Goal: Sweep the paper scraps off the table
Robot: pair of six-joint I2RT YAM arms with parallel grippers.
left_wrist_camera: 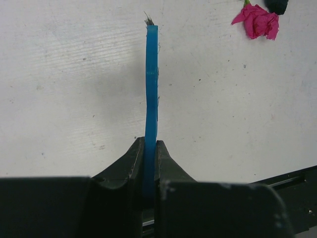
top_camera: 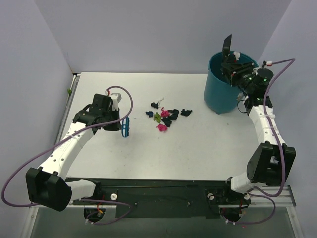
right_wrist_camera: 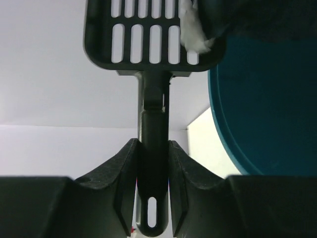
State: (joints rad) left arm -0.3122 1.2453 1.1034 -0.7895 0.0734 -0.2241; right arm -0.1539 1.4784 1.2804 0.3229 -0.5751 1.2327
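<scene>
Several paper scraps (top_camera: 166, 117), pink, green, dark blue and black, lie clustered mid-table (top_camera: 148, 153). My left gripper (top_camera: 120, 124) is shut on the small blue hand brush (top_camera: 127, 127), just left of the cluster. In the left wrist view the brush (left_wrist_camera: 151, 84) stands edge-on between the jaws of the left gripper (left_wrist_camera: 150, 145), with a pink scrap (left_wrist_camera: 257, 21) ahead to the right. My right gripper (top_camera: 232, 65) is shut on the handle of the black slotted scoop (top_camera: 227, 45), raised over the teal bin (top_camera: 223, 91). A white scrap (right_wrist_camera: 193, 30) clings to the scoop (right_wrist_camera: 151, 34) held by the right gripper (right_wrist_camera: 153, 145).
The teal round bin (right_wrist_camera: 267, 109) stands at the table's back right corner. Purple-grey walls close in the back and both sides. A metal rail runs along the table's left edge (top_camera: 71, 99), and the arm bases sit at the near edge.
</scene>
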